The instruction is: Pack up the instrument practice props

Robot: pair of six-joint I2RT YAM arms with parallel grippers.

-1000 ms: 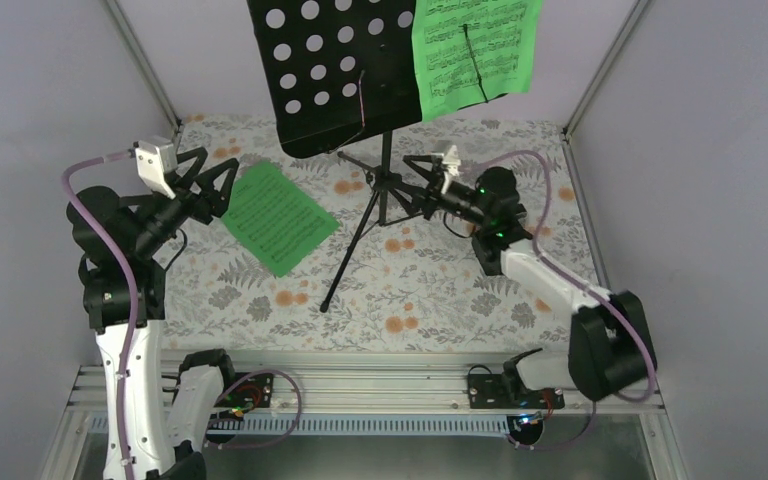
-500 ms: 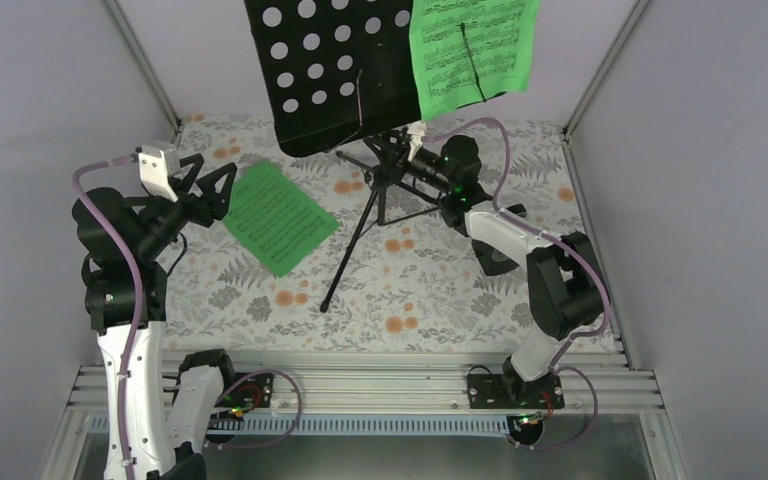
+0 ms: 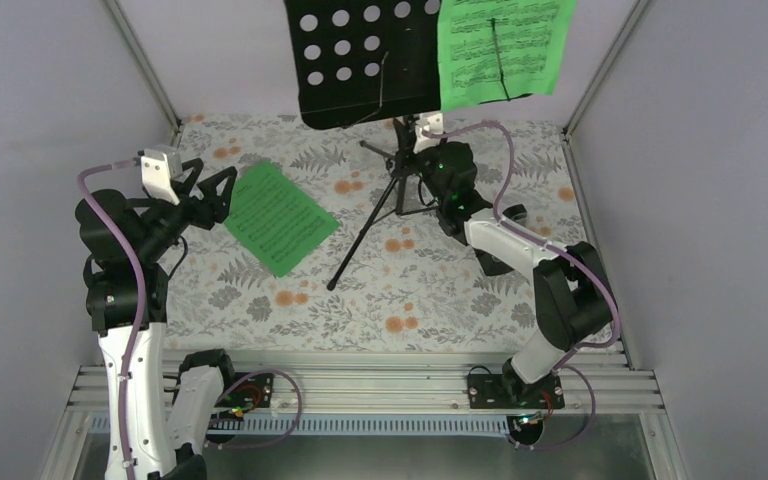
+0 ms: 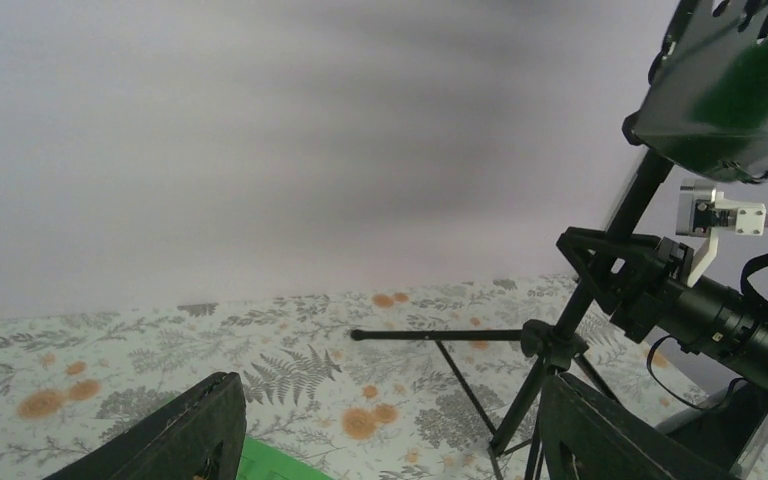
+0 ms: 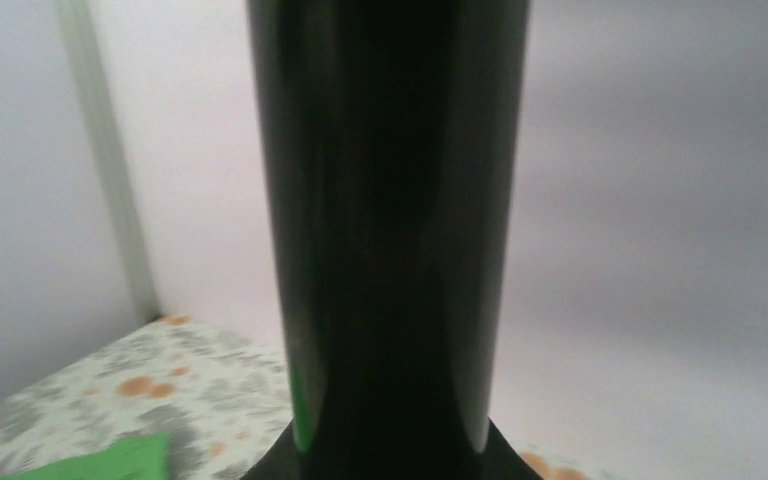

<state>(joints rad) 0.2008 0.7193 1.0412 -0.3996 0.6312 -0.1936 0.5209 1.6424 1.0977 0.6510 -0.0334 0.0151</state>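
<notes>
The music stand (image 3: 358,100), pole upright, was gripped by the nearer right hand (image 3: 406,168); the left hand (image 3: 215,188) was seen open.

The tall black tripod music stand with hole-punched desk (image 3: 396,185) stands far centre on the floral-patterned tablecloth (image 3: 430,290). One bright green printed music sheet (image 3: 500,50) rests on the desk's right half; a second green paper sheet (image 3: 276,216) lies flat on the cloth, left of the stand's legs.

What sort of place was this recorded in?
Probably a walled robot test cell dressed as a music practice corner: plain grey walls with metal corner posts, an aluminium mounting rail, and a music stand on a floral tablecloth.
</notes>
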